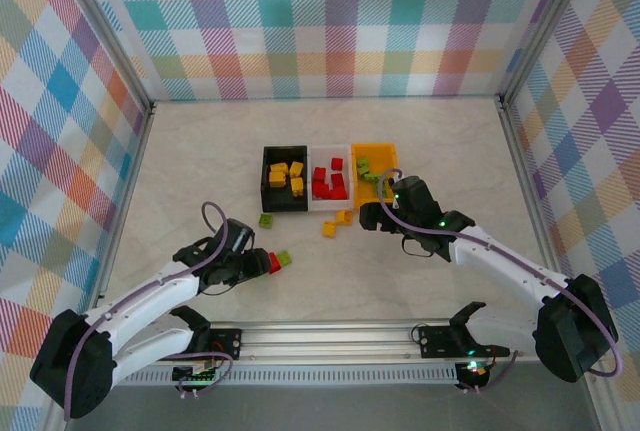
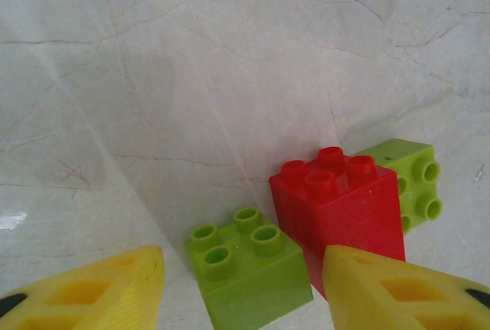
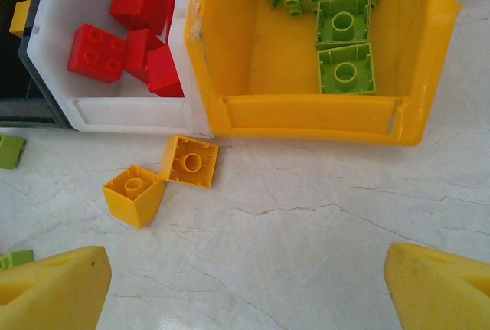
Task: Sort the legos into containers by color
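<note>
Three bins stand in a row: black bin [image 1: 267, 181] with yellow legos, white bin [image 1: 329, 151] with red legos [image 3: 122, 39], orange bin [image 1: 377, 154] with green legos [image 3: 344, 47]. My left gripper [image 1: 264, 263] is low on the table and open. A lime green lego [image 2: 249, 265] sits studs up between its yellow fingertips [image 2: 92, 292]. A red lego [image 2: 337, 207] touches it on the right, and a second green lego [image 2: 409, 181] lies behind that. My right gripper [image 1: 388, 199] hangs open over bare table just in front of the orange bin [image 3: 306, 115], holding nothing.
Two yellow legos [image 3: 134, 194] [image 3: 189, 161] lie upside down in front of the white bin [image 3: 130, 115]. A loose green lego [image 1: 267, 220] rests in front of the black bin. Checked walls enclose the table, and a metal rail runs along the near edge.
</note>
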Controlling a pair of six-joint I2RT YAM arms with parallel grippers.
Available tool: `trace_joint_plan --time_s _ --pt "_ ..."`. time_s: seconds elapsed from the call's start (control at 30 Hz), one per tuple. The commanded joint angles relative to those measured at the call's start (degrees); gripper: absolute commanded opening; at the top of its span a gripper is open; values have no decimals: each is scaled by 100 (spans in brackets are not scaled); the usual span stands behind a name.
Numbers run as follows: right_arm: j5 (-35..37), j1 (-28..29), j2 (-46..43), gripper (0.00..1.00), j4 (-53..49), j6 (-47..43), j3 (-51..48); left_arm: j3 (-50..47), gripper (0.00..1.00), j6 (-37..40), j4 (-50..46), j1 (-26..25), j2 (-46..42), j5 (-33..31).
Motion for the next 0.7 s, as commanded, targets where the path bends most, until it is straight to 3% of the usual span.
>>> trace_joint_plan --time_s 0.0,0.2,0.47,0.67 --pt "-30 26 25 93 101 -1 -64 -5 49 45 -674 -25 70 -426" --pt "-29 27 41 93 136 -10 -57 135 48 96 -1222 -25 -356 -619" --pt "-60 22 125 93 164 -15 -38 -36 60 69 -590 -25 248 -443" --pt "-21 26 73 93 124 -25 -49 58 42 161 -493 -23 427 -479"
